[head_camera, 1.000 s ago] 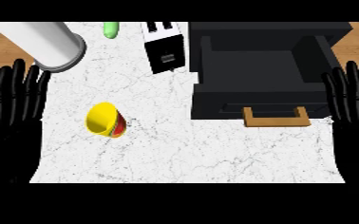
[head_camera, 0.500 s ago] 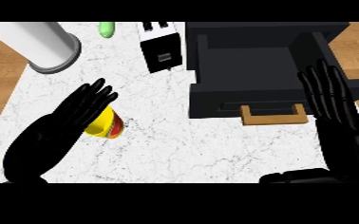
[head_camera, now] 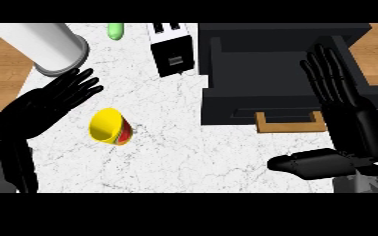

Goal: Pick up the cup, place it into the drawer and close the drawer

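Observation:
A yellow cup (head_camera: 111, 127) with a red band stands upright on the white marble counter, left of centre, its mouth facing up. My left hand (head_camera: 46, 104) is open just left of the cup, fingers spread toward the upper right, not touching it. The black drawer (head_camera: 277, 77) stands pulled open at the upper right, with a tan handle (head_camera: 291, 122) on its front. My right hand (head_camera: 339, 92) is open over the drawer's right side, fingers straight and pointing up, thumb (head_camera: 310, 162) sticking out left below.
A white cylinder (head_camera: 48, 47) stands at the upper left, close to my left hand's fingertips. A black-and-white toaster (head_camera: 171, 50) sits beside the drawer, and a green object (head_camera: 115, 30) lies at the far edge. Wooden floor shows beyond the counter's left edge.
My left hand has moved up and left, off the cup, which now shows whole. My right hand has risen a little further over the drawer's right side.

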